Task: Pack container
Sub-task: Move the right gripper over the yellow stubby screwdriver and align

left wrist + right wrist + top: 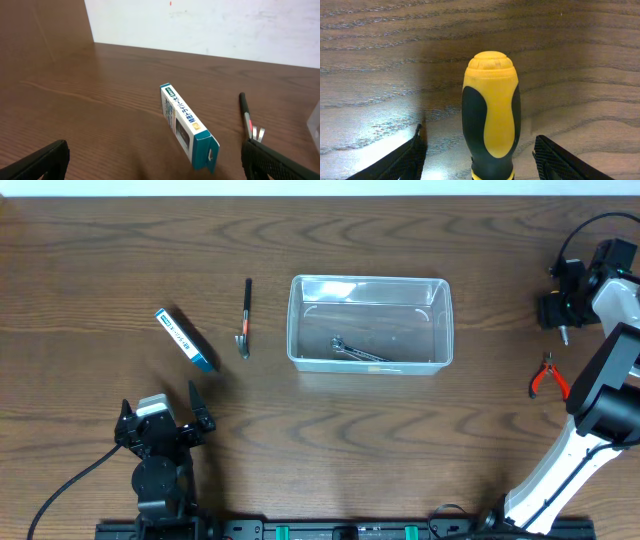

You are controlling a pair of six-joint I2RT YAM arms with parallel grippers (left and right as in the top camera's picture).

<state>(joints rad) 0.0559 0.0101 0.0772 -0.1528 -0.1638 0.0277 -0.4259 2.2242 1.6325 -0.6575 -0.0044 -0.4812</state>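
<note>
The clear plastic container (pixel 370 279) stands at the table's middle, with a metal wrench (pixel 356 351) lying inside. My left gripper (pixel 161 423) is open and empty at the front left; in the left wrist view (pixel 155 167) its fingers stand wide apart just short of a blue-and-white box (pixel 187 125). My right gripper (pixel 558 308) is at the far right. In the right wrist view (pixel 480 139) it is open, with its fingers on either side of a yellow-and-black screwdriver handle (pixel 490 105) and not touching it.
The blue-and-white box (pixel 186 340) lies left of the container. A black slim tool (pixel 246 316) lies between box and container, also in the left wrist view (pixel 246 117). Red-handled pliers (pixel 548 376) lie at the right, near my right arm.
</note>
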